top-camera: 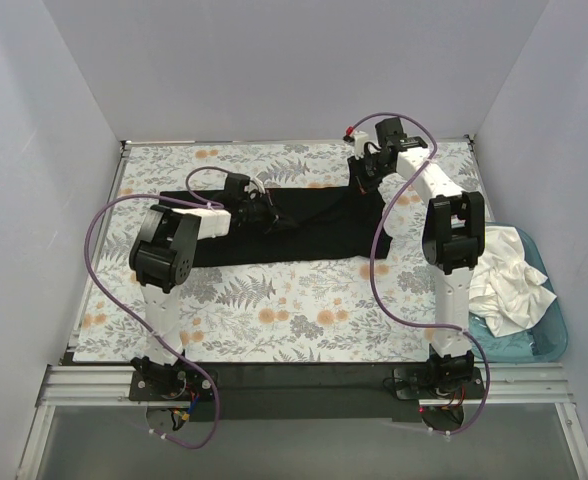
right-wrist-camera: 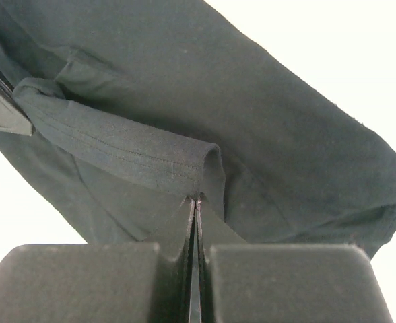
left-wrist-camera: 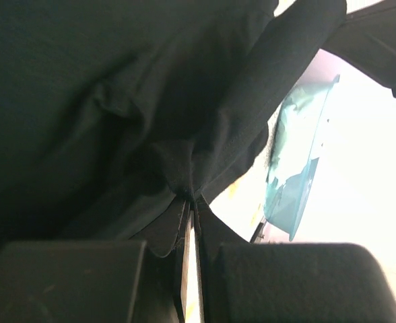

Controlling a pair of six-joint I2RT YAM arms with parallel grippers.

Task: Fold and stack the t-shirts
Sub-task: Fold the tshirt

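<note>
On the table's floral cloth (top-camera: 304, 310), both arms' jaws are pinching shut on the black t-shirt (top-camera: 314, 235); white t-shirts (top-camera: 509, 275) are waiting crumpled in the tub (top-camera: 552, 338), nothing seemingly folded or stacked yet.

We find no text, label, brand, number or sign that can be read in any of the three views. The black t-shirt (top-camera: 314, 230) shows us only plain cloth and a stitched hem. The floral-printed sheet (top-camera: 294, 320) shows only ferns and flowers.
</note>
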